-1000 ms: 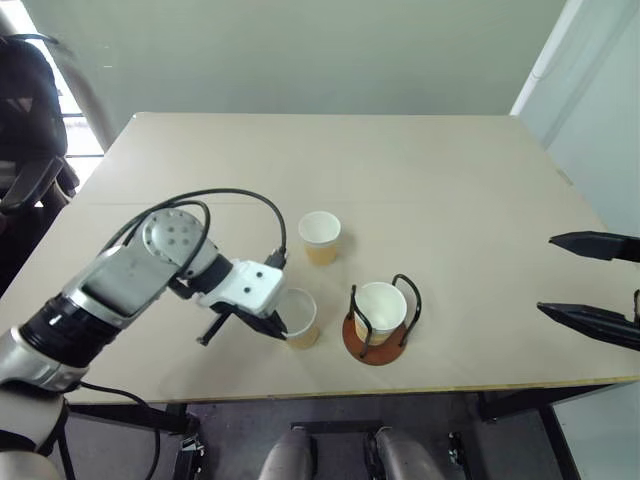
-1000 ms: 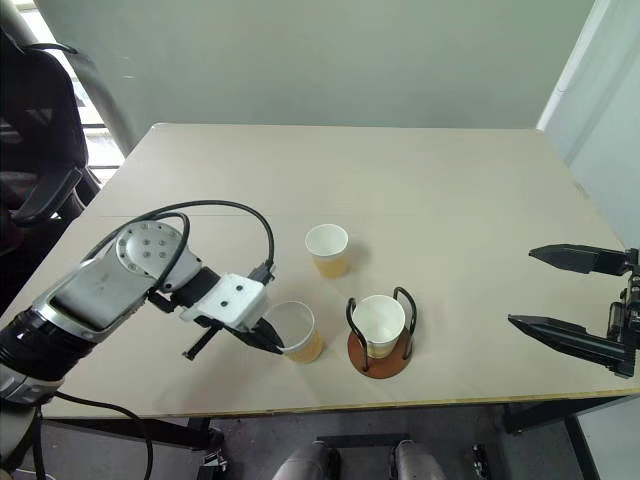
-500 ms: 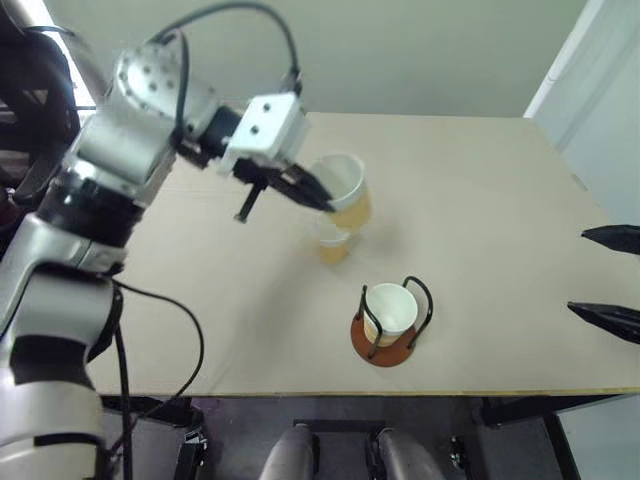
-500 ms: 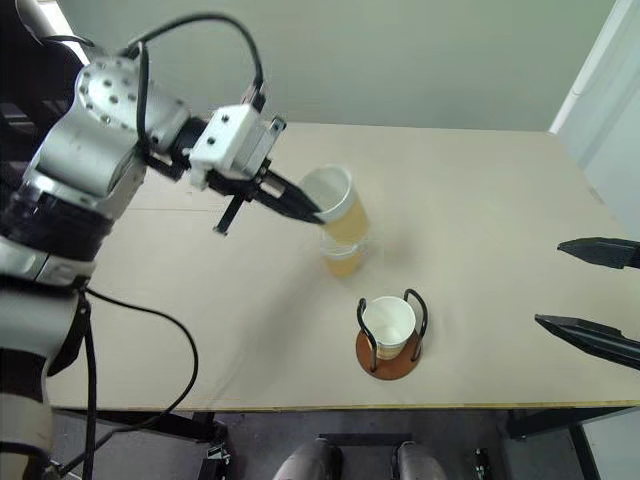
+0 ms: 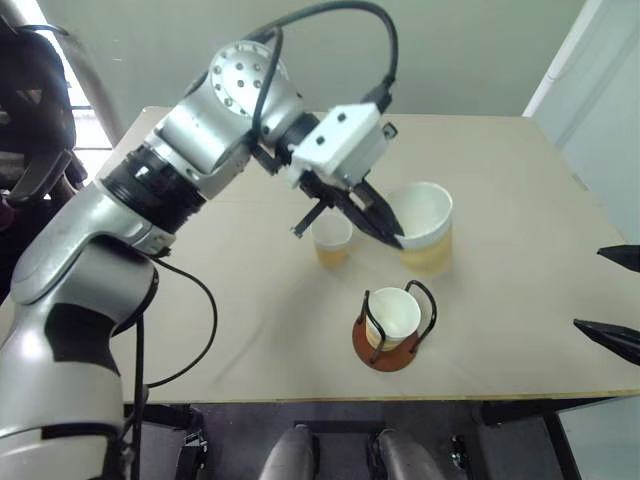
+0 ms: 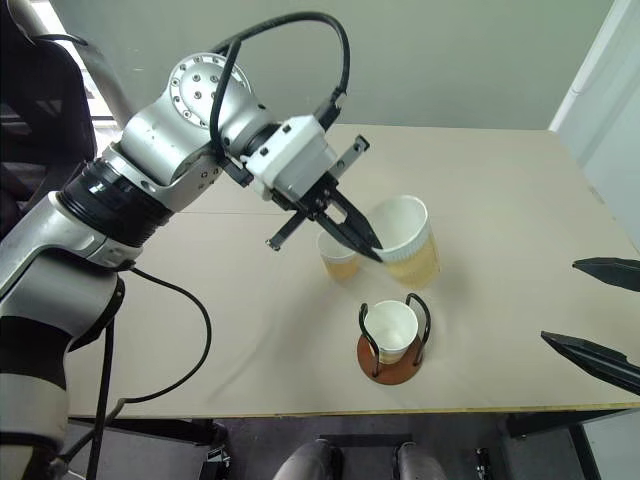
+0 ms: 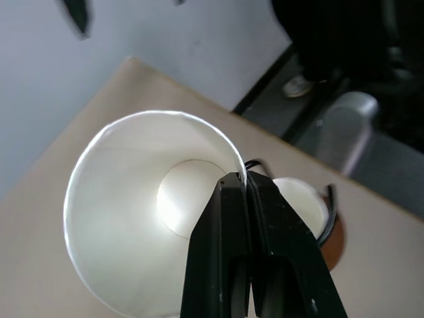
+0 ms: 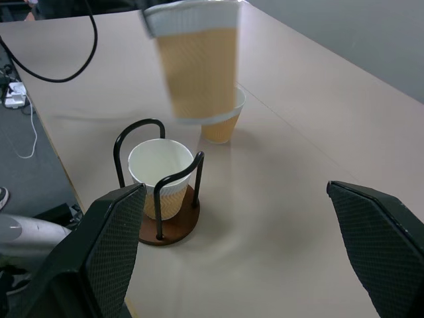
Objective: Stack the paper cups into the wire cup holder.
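1 paper cup (image 5: 424, 228) in left gripper (image 5: 392, 236) jaws, aloft.

the left arm reaches up and across the front, its silver elbow joint high and its white wrist block angled downward. the left gripper (image 5: 390, 228) has its two black fingers pressed together, pinching the white rim of a tan-yellow ribbed paper cup (image 5: 424, 228) held in the air. the right gripper (image 8: 245, 252) is held up at the right side, its two black fingers spread wide apart, holding nothing.
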Action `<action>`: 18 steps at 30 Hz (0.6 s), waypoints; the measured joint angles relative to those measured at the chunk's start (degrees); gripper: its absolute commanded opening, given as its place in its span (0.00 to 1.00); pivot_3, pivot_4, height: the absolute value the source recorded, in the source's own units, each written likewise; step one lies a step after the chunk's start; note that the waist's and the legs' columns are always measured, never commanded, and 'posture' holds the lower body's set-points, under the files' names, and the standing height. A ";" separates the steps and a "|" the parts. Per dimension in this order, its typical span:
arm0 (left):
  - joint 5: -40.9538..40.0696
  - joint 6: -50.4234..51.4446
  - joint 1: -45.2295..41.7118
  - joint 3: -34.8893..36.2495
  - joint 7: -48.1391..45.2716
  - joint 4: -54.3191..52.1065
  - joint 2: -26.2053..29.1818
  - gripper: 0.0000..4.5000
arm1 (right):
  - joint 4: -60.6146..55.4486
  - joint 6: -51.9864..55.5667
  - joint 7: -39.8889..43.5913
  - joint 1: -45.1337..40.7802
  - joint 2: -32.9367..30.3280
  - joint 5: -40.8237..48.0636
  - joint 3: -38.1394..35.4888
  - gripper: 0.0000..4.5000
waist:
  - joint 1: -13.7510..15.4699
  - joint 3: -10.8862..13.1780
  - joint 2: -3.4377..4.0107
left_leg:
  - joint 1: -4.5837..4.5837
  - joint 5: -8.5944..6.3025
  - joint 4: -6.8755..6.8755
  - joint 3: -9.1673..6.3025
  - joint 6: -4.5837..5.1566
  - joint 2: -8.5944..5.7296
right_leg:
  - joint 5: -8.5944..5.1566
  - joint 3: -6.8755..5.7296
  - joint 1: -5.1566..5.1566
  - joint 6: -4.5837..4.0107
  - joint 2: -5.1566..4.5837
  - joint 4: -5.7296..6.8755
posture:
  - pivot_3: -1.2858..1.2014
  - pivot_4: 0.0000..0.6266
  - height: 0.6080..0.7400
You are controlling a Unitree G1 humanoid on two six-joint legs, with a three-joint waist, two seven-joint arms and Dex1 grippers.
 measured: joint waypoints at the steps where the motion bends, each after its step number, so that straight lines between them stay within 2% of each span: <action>1: -0.20 -0.57 -0.25 -1.72 0.00 -0.31 0.57 0.01 | -0.04 -0.02 -0.13 0.18 0.00 0.09 -0.39 1.00 | 0.01 0.00 0.00 | 0.00 0.00 0.06 -0.02 0.00 0.00 | -0.02 0.00 0.02 -0.01 0.00 0.00 | 0.52 0.24 1.00; 7: -0.20 -3.01 -1.01 -7.96 0.00 -0.40 1.06 0.01 | -0.14 -0.23 -0.94 0.78 -0.09 0.44 -0.49 1.00 | 0.23 0.01 0.00 | -0.02 0.04 0.24 -0.03 0.07 -0.10 | 0.00 0.00 0.10 0.01 -0.11 0.01 | 0.52 0.24 1.00; 18: 0.70 -3.15 -0.91 -8.50 -0.01 0.79 -2.52 0.01 | -1.14 -0.89 -2.48 1.33 -0.16 0.44 -0.48 1.00 | 0.20 0.01 0.01 | -0.01 0.03 0.19 0.01 0.12 -0.19 | -0.01 -0.05 0.11 0.08 -0.22 0.01 | 0.52 0.24 1.00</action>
